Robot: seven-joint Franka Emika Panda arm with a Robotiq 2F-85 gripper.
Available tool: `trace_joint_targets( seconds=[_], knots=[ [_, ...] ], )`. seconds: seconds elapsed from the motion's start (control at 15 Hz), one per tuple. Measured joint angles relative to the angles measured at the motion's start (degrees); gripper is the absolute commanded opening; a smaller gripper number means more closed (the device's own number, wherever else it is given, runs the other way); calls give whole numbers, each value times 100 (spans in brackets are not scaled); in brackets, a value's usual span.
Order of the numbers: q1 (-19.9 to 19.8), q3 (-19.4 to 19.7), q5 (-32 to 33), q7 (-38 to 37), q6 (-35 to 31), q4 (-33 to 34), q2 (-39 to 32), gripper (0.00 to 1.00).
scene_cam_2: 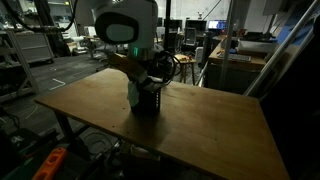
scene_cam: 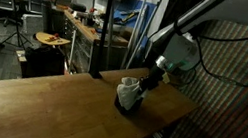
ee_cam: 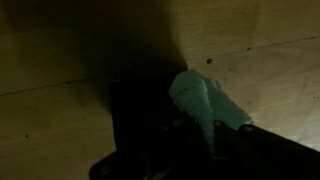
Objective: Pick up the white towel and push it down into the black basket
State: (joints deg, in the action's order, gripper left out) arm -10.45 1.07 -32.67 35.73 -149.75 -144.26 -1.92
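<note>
The soft white cloth towel sits bunched in the mouth of the small black basket, with much of it above the rim. In the wrist view a pale fold of the towel lies at the basket's edge, partly over bare wood. In an exterior view it shows as a light patch on the side of the dark basket.

Nothing else stands on the bench near the basket, and only the arm crowds it. The gripper is touching the towel. The pictures are too dark to say whether the gripper is parted or closed on the cloth.

The white robot arm reaches down steeply from above, with its wrist bent toward the basket. Its rounded joint housing with a green light looms over the spot.

The bench is a broad wooden top with visible grain, and the basket stands toward one edge of it. Behind is a dim workshop, with a cluttered wooden worktable, a round yellowish stool, a dark office chair and a woven mesh wall.
</note>
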Motion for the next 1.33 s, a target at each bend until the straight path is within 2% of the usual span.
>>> trace_joint_targets(
  seconds=[0.73,1.33],
  knots=[
    [47,207,416,-103,0,350,76,4],
    [178,222,447,-105,32,489,32,4]
  ],
)
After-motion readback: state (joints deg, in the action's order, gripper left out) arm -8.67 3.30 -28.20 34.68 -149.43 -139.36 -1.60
